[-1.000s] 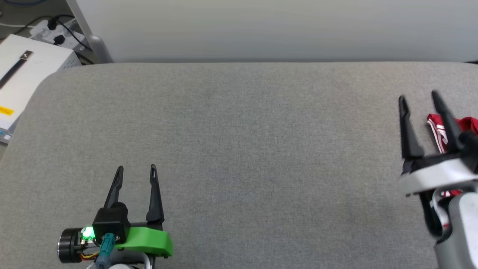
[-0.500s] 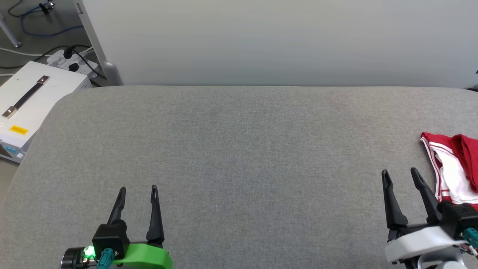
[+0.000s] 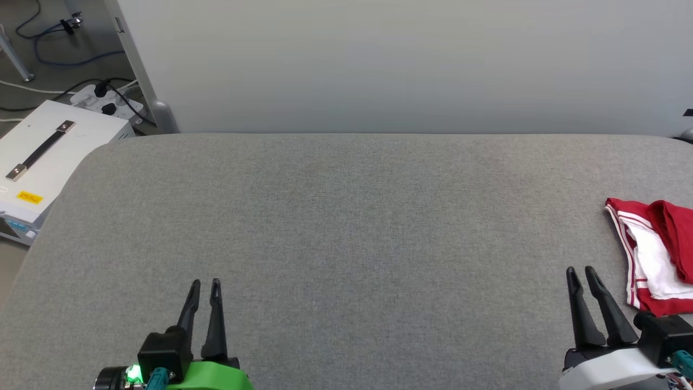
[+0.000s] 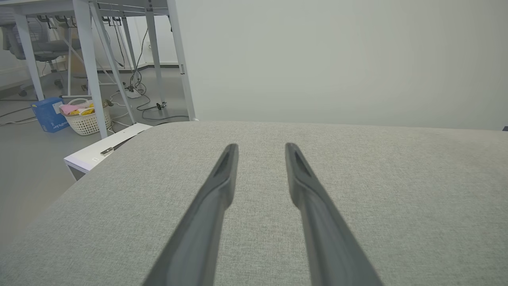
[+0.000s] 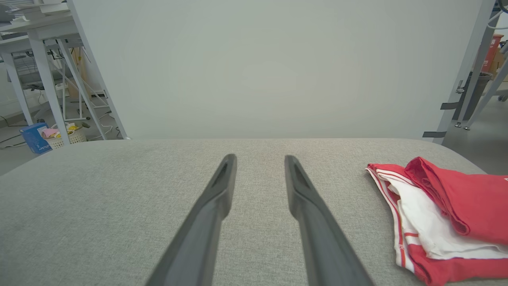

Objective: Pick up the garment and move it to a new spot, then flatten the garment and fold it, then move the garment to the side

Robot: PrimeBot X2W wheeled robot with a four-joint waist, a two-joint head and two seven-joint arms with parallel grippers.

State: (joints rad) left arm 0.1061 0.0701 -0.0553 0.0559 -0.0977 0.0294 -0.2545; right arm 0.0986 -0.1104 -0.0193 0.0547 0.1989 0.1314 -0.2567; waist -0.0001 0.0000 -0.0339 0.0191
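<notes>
Shows the garment (image 3: 649, 254) at the far right margin of the grey surface (image 3: 346, 216), gathered into a compact stack: red layer on top, white panel beneath, striped trim along the inward edge. Cuts it off at the head-view border, so full outline n/a. Places the right end effector (image 3: 580, 271) just left of the garment and slightly nearer the robot, not touching. Has its fingers (image 5: 214, 198) near-parallel w/ a narrow gap, nothing betw. them. Places the left end effector (image 3: 206, 283) well apart, toward the opposite side, likewise narrow-gapped and empty. Key relation: garment to the right of, and a little beyond, the tips of the right end effector. Striped edge running approx. near-to-far, i.e. roughly along the finger direction. Makes the right arm clearly the nearer. Fits the end stage: a folded garment already set aside.
</notes>
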